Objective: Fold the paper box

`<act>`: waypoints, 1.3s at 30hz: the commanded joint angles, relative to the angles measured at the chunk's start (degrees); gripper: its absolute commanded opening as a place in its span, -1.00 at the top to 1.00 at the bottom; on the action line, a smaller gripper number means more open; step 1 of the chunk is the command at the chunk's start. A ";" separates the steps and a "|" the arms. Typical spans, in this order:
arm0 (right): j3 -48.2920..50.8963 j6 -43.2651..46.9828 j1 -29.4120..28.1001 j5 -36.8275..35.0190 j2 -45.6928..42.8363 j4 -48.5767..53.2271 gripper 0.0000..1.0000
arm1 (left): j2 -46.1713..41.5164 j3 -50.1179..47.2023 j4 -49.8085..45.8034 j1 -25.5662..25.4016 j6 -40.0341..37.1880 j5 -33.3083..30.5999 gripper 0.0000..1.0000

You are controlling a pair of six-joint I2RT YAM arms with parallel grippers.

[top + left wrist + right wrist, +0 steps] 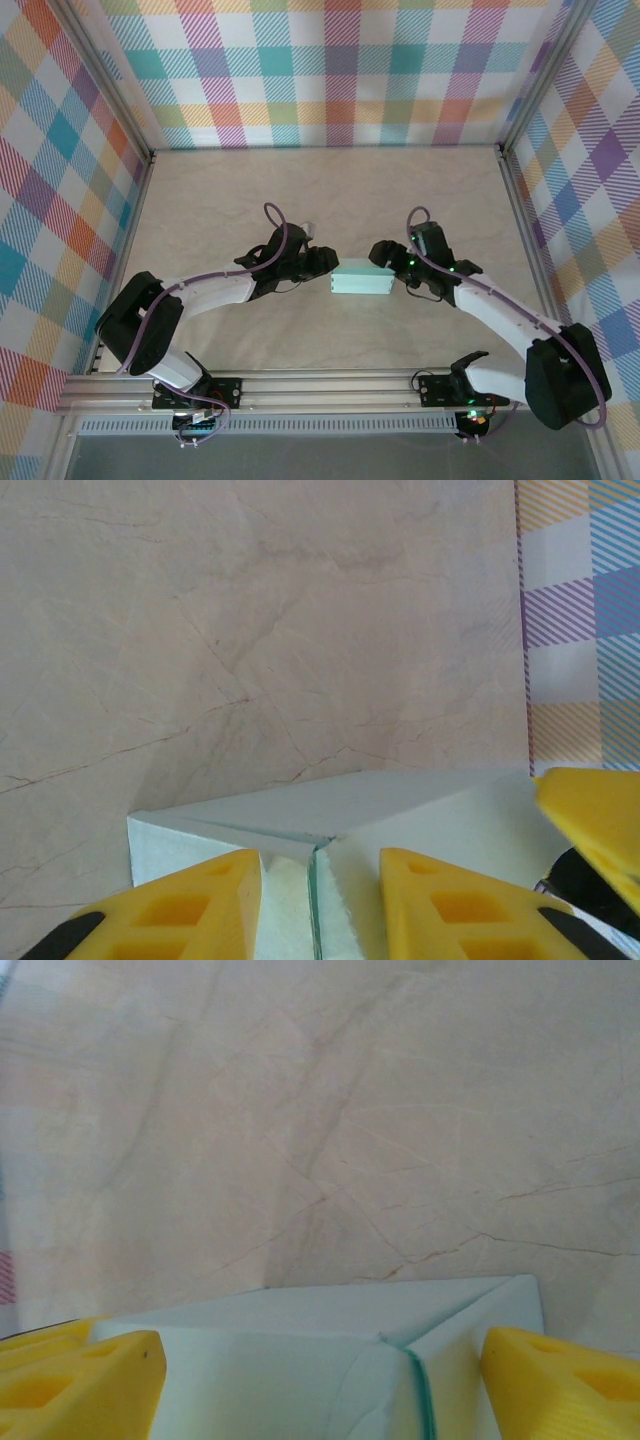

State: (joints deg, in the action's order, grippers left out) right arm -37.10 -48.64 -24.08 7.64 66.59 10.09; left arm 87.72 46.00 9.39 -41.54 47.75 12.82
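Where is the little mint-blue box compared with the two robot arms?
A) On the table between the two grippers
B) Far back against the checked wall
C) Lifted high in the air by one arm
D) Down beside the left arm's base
A: in the view from above, the paper box lies on the table with the left gripper at one end and the right gripper at the other.

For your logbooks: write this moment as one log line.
paper box: box-shaped, on table | left claw: part open, box's left end | right claw: open, right end
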 commanded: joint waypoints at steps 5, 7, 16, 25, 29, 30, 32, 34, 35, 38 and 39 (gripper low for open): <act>4.63 -1.15 6.03 13.73 -4.92 -4.07 -0.41 | 3.30 -0.66 -12.19 -0.34 -3.51 -3.55 0.30; 6.18 -2.34 6.70 13.64 -5.39 -4.30 -0.29 | 3.59 -0.31 -12.28 -0.35 -3.66 -3.42 0.30; 10.31 -6.35 7.33 13.10 -5.50 -7.06 0.41 | 3.69 -0.13 -12.74 -0.38 -4.06 -3.42 0.29; 10.48 -6.74 7.51 13.35 -5.98 -8.59 0.54 | 2.54 -0.17 -12.54 -0.36 -4.39 -3.52 0.17; 10.60 -5.78 7.50 11.62 -6.49 -7.12 0.49 | 0.89 1.49 -13.71 -0.38 -5.49 -4.03 -0.08; 10.69 -5.63 7.48 11.40 -6.44 -7.08 0.48 | 0.47 2.38 -14.21 -0.38 -6.08 -4.08 -0.14; 10.78 -5.51 7.47 11.26 -6.36 -7.01 0.47 | -0.13 4.08 -15.52 -0.38 -6.91 -4.10 -0.27; 10.82 -5.42 7.49 11.19 -6.30 -7.10 0.47 | -0.61 5.66 -16.59 -0.38 -7.79 -3.90 -0.48; 10.85 -5.30 7.46 11.17 -6.25 -7.07 0.46 | -0.81 6.13 -17.17 -0.36 -8.10 -4.05 -0.58; 10.91 -5.15 7.46 10.91 -6.27 -7.15 0.46 | -1.86 6.38 -17.66 -0.34 -8.64 -3.86 -0.72; 10.91 -5.06 7.48 10.82 -6.34 -7.17 0.46 | -2.37 6.09 -17.50 -0.33 -8.67 -3.72 -0.72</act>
State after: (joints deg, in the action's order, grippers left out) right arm -27.09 -54.57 -16.47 19.14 60.62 2.15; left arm 87.72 51.16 -4.49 -41.58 40.84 9.37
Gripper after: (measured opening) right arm 0.269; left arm 0.858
